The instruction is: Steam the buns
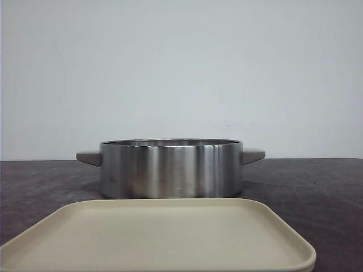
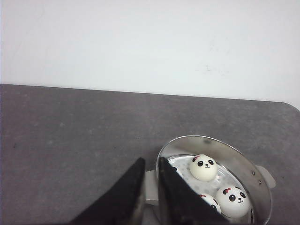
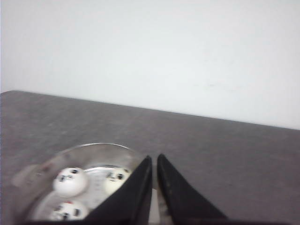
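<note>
A steel pot (image 1: 170,170) with two grey side handles stands on the dark table. The white panda-faced buns lie inside it: in the left wrist view one (image 2: 203,167) is at the middle, one (image 2: 233,200) beside it, and a third (image 2: 209,202) is half hidden by a finger. In the blurred right wrist view three buns show (image 3: 70,181). My left gripper (image 2: 150,160) is shut and empty, above one pot handle (image 2: 151,187). My right gripper (image 3: 154,157) is shut and empty, above the other handle. Neither gripper shows in the front view.
An empty beige tray (image 1: 159,238) lies in front of the pot, close to the camera. The dark table (image 1: 317,187) runs to a white wall behind.
</note>
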`<state>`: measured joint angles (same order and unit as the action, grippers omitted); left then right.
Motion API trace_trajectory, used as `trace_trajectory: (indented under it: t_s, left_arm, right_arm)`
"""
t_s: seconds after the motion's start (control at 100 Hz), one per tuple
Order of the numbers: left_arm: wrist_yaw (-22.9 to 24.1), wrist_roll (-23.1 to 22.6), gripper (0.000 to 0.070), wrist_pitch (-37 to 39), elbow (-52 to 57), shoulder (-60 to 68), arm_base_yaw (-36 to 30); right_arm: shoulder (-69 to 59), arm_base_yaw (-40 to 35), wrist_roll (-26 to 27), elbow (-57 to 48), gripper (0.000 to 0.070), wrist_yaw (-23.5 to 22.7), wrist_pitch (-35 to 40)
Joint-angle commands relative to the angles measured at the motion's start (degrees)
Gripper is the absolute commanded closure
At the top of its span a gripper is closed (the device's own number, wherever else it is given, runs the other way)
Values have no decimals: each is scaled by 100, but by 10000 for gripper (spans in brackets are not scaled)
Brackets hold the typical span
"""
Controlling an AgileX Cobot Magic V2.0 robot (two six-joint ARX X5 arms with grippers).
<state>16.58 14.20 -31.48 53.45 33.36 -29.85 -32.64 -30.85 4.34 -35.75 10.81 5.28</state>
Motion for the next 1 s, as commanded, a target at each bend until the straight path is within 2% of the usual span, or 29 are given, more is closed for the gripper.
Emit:
trace_trajectory:
  t_s: [0.0, 0.16, 0.33, 0.56, 0.77, 0.99]
  left_arm:
    - [15, 2, 700, 57, 55, 26, -22]
    - [15, 2, 700, 57, 55, 24, -22]
    - [15, 2, 700, 57, 55, 24, -22]
    - [15, 2, 700, 57, 55, 24, -22]
    - [15, 2, 700, 57, 55, 24, -22]
    - [15, 2, 700, 57, 55, 24, -22]
  right_arm:
    - [564, 533, -249, 599, 688, -271, -328]
    - [1779, 1738, -313, 2024, 688, -525, -918]
    - [2520, 2361, -310, 2914, 688, -546, -905]
    - [3108, 2695, -332, 3508, 688, -549, -586]
    - [3244, 2752, -352, 3508, 688, -472, 455]
    - [3244, 2868, -498, 3508, 688, -496, 448]
